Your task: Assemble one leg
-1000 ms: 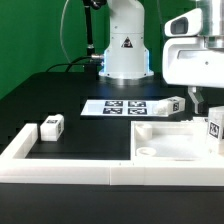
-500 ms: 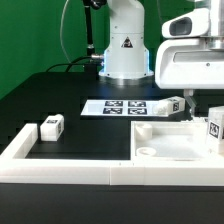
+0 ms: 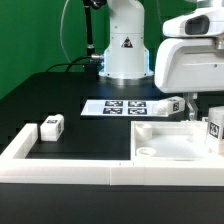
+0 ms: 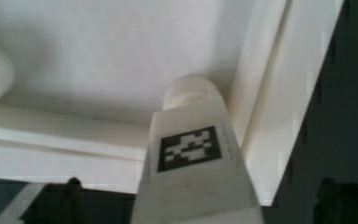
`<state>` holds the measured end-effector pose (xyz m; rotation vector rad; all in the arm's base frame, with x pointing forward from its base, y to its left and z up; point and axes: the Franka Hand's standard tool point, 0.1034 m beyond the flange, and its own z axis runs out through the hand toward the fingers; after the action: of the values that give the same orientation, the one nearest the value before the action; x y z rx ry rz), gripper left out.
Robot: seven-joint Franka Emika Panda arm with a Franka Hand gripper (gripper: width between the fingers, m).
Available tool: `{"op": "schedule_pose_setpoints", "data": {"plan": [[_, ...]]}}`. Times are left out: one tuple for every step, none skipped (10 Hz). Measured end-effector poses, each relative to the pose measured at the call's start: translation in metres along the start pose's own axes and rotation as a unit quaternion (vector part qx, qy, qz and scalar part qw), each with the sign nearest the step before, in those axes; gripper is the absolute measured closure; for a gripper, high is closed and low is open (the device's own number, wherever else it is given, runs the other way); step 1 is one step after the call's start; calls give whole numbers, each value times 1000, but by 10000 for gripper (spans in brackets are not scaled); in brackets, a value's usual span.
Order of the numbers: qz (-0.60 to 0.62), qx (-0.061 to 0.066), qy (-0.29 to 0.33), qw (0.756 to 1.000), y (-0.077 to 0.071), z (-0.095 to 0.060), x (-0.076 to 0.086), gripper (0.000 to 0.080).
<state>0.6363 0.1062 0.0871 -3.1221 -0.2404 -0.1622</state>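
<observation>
In the wrist view a white leg [image 4: 197,150] with a square tag stands between my gripper's [image 4: 201,200] dark fingertips [image 4: 60,196], with a gap on each side. The jaws stand open around it without touching. It stands upright in the large white panel's corner. In the exterior view my gripper [image 3: 191,99] hangs over the panel [image 3: 165,140] at the right, mostly hidden by the big white hand. Three legs show there: one at the right edge [image 3: 213,128], one by the marker board [image 3: 175,104], and one at the left [image 3: 52,126].
The marker board [image 3: 123,107] lies flat in the middle of the black table. A white fence rail [image 3: 60,166] runs along the front and up the left side. The arm's base [image 3: 124,50] stands at the back.
The hand has turned in place over the panel. The legs and panel have not moved.
</observation>
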Motion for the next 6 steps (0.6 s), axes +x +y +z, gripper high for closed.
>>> {"op": "schedule_pose_setpoints", "data": {"plan": [[-31, -2, 0, 1000, 0, 0, 0, 281], [-28, -3, 0, 1000, 1, 0, 0, 281], [-22, -2, 0, 1000, 1, 0, 0, 420], [-13, -2, 0, 1000, 1, 0, 0, 514], [-7, -2, 0, 1000, 1, 0, 0, 514], [45, 1, 0, 999, 0, 1, 0, 514]]}}
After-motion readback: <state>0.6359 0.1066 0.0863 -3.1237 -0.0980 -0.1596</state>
